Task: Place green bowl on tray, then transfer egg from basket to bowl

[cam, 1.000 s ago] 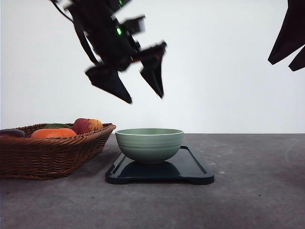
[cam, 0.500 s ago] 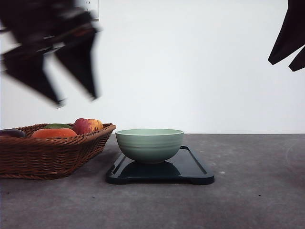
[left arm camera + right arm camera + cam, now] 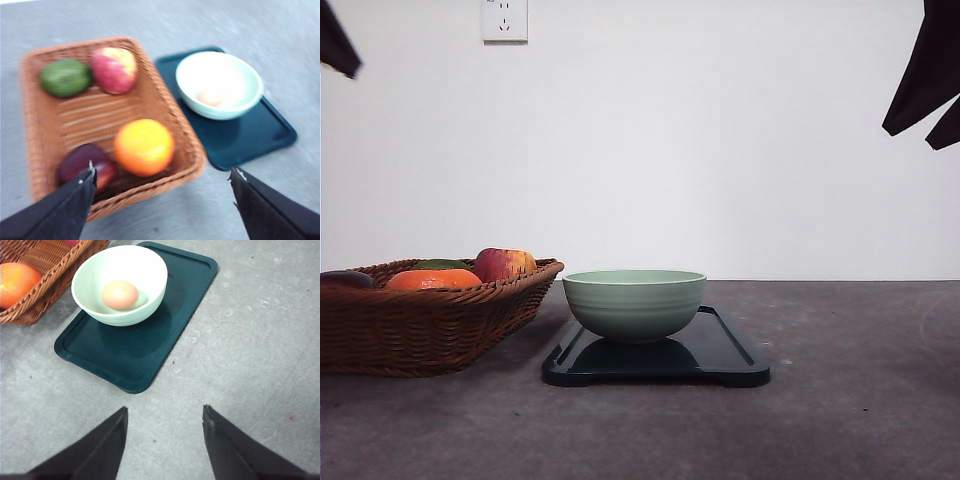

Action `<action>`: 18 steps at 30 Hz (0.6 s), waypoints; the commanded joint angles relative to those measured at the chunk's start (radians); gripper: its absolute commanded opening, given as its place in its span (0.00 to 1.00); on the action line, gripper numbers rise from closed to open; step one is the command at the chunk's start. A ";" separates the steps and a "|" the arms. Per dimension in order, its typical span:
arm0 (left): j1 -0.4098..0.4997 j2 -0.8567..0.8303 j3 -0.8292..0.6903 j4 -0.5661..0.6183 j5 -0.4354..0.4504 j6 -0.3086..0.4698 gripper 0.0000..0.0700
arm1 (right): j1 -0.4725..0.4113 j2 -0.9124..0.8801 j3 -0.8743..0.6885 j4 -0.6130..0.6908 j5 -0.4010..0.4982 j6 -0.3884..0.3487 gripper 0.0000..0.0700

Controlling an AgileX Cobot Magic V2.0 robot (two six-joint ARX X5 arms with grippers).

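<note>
The green bowl (image 3: 634, 302) stands on the left half of the black tray (image 3: 720, 352), next to the wicker basket (image 3: 430, 325). A tan egg (image 3: 120, 294) lies inside the bowl (image 3: 120, 284); the left wrist view shows it blurred (image 3: 210, 97) in the bowl (image 3: 219, 85). My left gripper (image 3: 162, 172) is open and empty, high above the basket (image 3: 75, 125); one dark tip of it (image 3: 338, 40) shows at the front view's top left. My right gripper (image 3: 165, 419) hangs open and empty over bare table beside the tray (image 3: 135, 357), and is at the top right (image 3: 928, 85) of the front view.
In the basket lie an orange (image 3: 144, 146), a red apple (image 3: 114, 70), a green fruit (image 3: 65, 77) and a dark purple one (image 3: 85, 165). A wall socket (image 3: 504, 18) is on the white wall behind. Grey tabletop (image 3: 850, 400) spreads right of the tray.
My left arm has swung up and to the left, from above the bowl to nearly out of the front view. The right arm, bowl, tray and basket have stayed put.
</note>
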 commanded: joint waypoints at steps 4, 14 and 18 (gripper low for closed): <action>-0.006 -0.029 0.006 0.010 -0.005 -0.040 0.78 | 0.006 0.003 0.002 -0.016 -0.012 0.007 0.41; -0.008 -0.045 0.006 -0.004 -0.001 -0.056 0.00 | 0.006 0.001 0.002 -0.027 -0.077 0.012 0.02; -0.008 -0.048 0.006 -0.002 -0.001 -0.056 0.00 | 0.006 0.002 0.002 -0.026 -0.078 0.010 0.02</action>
